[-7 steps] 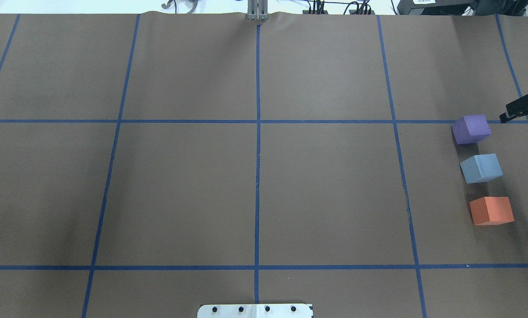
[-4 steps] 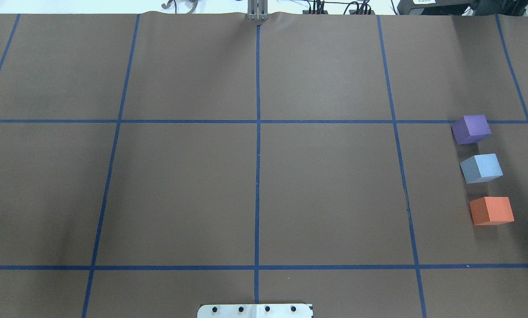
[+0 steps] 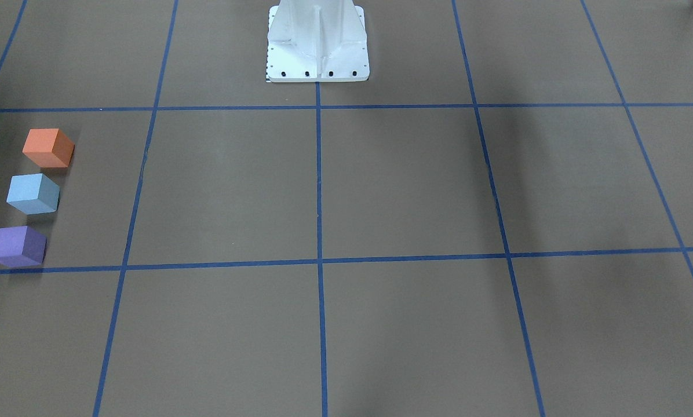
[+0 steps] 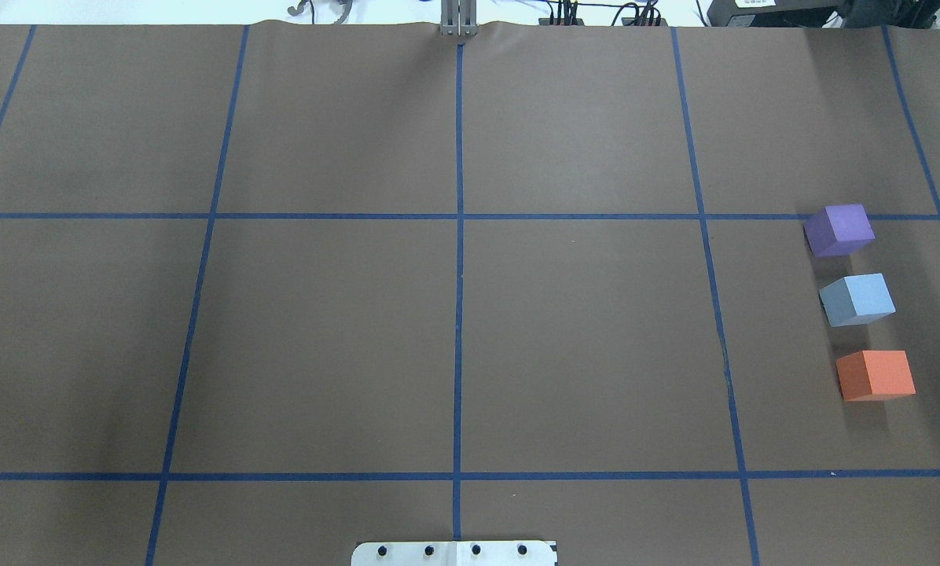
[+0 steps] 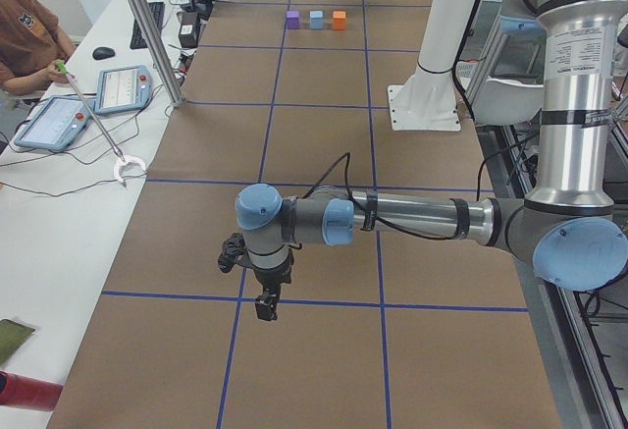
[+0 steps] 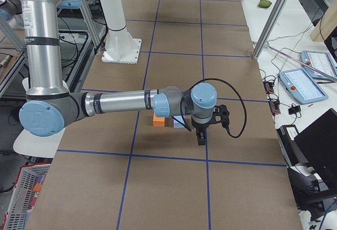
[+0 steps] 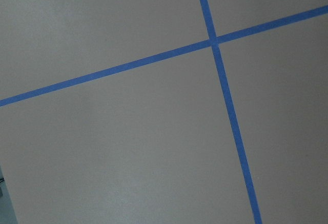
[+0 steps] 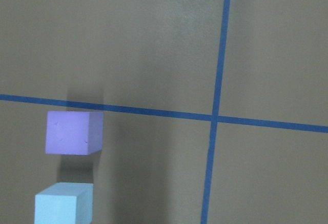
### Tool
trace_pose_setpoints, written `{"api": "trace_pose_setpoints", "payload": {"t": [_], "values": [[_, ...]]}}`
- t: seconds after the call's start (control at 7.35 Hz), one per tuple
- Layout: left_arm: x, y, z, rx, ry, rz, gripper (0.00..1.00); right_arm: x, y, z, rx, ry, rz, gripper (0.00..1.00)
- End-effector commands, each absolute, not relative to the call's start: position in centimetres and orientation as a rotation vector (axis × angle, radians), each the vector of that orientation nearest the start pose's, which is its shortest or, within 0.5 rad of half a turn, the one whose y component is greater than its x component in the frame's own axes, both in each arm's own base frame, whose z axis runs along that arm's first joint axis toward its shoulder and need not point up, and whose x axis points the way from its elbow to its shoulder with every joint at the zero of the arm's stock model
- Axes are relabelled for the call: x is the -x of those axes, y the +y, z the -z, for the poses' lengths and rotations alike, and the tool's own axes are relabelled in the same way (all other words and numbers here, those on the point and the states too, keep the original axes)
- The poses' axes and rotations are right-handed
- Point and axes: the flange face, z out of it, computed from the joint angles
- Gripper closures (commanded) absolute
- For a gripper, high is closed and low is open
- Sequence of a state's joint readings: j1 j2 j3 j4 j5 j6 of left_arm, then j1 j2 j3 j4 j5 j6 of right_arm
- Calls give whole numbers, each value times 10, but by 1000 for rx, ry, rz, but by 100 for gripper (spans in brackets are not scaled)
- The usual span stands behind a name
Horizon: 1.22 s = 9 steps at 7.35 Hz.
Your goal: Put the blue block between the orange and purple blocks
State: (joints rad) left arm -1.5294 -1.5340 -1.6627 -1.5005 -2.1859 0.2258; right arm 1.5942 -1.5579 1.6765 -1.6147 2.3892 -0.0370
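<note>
The blue block [image 4: 857,299] sits on the brown table between the purple block [image 4: 839,229] and the orange block [image 4: 875,375], in a line at the right edge, small gaps between them. The front view shows the same row: orange [image 3: 47,147], blue [image 3: 32,194], purple [image 3: 17,246]. The right wrist view shows the purple block [image 8: 74,132] and part of the blue block [image 8: 64,202]. My right gripper [image 6: 200,138] hangs beside the blocks, apart from them; I cannot tell if it is open. My left gripper [image 5: 265,306] hangs over bare table far from the blocks; I cannot tell its state.
The white robot base [image 3: 317,40] stands at the near middle edge of the table. Blue tape lines grid the table. A side bench with tablets [image 5: 59,120], cables and a metal post [image 5: 147,26] runs along the far edge, where an operator sits.
The right gripper, seen at the overhead view's right edge near the purple block a second ago, has moved out of that view. The three blocks have not moved.
</note>
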Motion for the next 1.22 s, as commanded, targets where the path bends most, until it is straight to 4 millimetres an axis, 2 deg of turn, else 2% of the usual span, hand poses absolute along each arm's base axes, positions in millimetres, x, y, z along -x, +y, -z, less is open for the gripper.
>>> {"api": "trace_pose_setpoints", "payload": {"t": [0.0, 0.14, 0.27, 0.41, 1.09], "values": [[56, -478, -646, -48, 615, -257, 0, -81, -463, -642, -48, -805, 28, 0], [56, -478, -646, -48, 615, -257, 0, -91, -450, -649, -71, -802, 62, 0], [56, -478, -646, -48, 615, -257, 0, -98, -447, -654, -103, -796, 129, 0], [56, -478, -645, -51, 615, -257, 0, -103, -447, -649, -130, -796, 156, 0], [61, -477, -647, -48, 618, -244, 0, -103, -441, -660, -103, -798, 134, 0]]}}
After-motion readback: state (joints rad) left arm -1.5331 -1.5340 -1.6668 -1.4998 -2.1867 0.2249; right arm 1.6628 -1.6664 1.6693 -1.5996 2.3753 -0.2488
